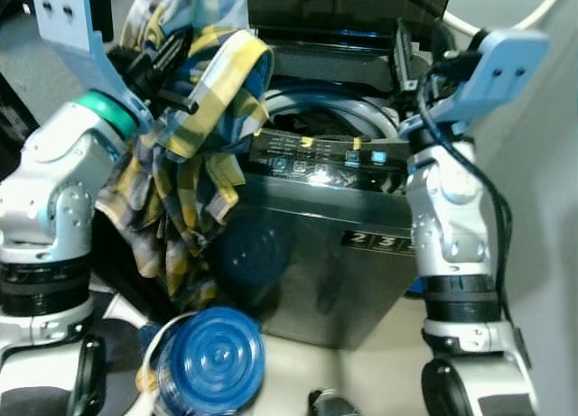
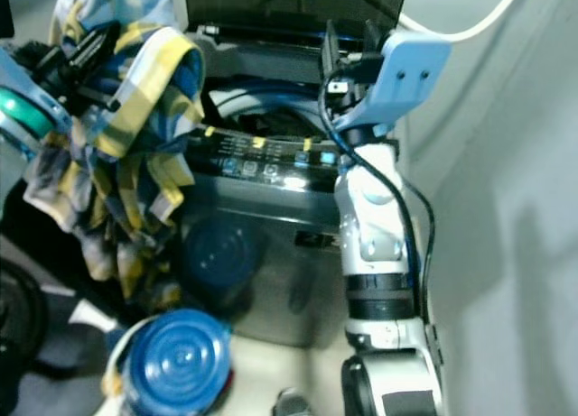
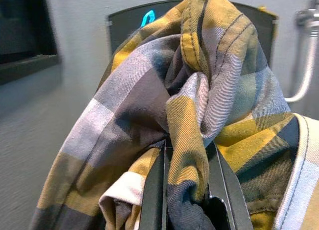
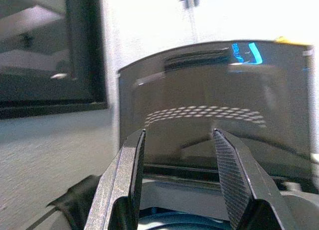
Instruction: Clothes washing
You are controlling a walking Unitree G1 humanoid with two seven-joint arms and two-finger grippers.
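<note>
Left eye view: the left pincer (image 1: 167, 60) pinches a yellow-and-blue plaid shirt (image 1: 194, 145), lifted beside the open washing machine (image 1: 316, 244), its tail hanging down the front. The right pincer (image 4: 179, 180), fingers spread and empty, hovers over the drum facing the raised lid (image 4: 209, 100).

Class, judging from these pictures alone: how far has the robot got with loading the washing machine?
Done: the washing machine has its lid up, and dark clothes seem to lie in the drum already. In hand: the left hand is shut on a checked shirt, held up beside the opening. The right hand is open and holds nothing. Left: drop the shirt in, close the lid, start the wash.
</note>
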